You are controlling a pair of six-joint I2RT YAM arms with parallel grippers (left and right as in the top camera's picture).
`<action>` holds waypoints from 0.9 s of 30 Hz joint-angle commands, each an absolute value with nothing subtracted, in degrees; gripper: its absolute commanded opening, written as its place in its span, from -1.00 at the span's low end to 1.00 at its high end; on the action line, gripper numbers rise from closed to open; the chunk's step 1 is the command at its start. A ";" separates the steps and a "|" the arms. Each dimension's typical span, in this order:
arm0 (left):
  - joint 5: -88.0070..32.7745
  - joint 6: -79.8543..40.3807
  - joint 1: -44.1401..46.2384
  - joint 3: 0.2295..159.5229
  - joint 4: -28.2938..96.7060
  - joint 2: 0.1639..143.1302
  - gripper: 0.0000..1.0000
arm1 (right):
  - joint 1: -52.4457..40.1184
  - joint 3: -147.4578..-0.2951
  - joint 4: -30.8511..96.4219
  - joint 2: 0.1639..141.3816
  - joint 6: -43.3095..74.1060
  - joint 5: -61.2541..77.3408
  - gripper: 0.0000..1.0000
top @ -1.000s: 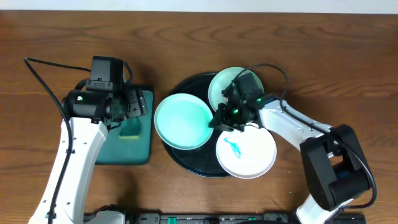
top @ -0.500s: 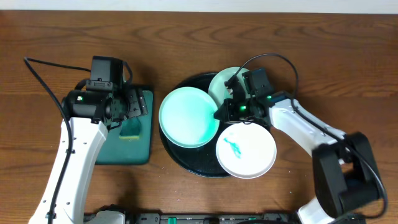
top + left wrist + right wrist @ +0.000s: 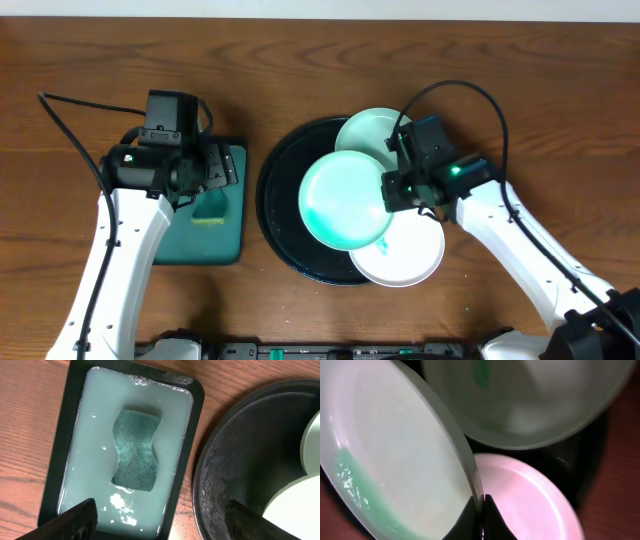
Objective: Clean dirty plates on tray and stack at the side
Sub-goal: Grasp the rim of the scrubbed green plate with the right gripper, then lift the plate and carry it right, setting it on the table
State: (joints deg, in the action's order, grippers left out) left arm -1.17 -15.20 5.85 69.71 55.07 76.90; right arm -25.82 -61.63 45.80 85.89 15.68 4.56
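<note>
Mint plate (image 3: 345,200) farther right than before

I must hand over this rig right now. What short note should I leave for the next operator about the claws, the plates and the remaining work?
Left claw: open, holding nothing, above the dark green tray, where the sponge lies in pale liquid.
Right claw: shut on the rim of one mint plate, held over the black tray and overlapping the second mint plate and the white plate.
Done: no plate is stacked beside the tray yet.
Left: wipe each plate, then stack them at the side.
</note>
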 commanded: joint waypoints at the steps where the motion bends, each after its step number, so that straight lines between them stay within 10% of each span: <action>1: -0.91 -15.75 5.98 69.87 54.98 76.31 0.64 | -29.21 -62.96 47.22 85.25 15.22 -7.84 -0.97; 27: -0.89 -15.73 5.98 69.87 55.00 76.36 0.64 | -46.61 -75.26 40.47 85.54 -3.90 -44.49 -0.98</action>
State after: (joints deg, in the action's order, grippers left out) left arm -1.17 -15.20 5.85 69.71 55.07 76.93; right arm -42.52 -74.17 41.67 85.86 4.03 -30.96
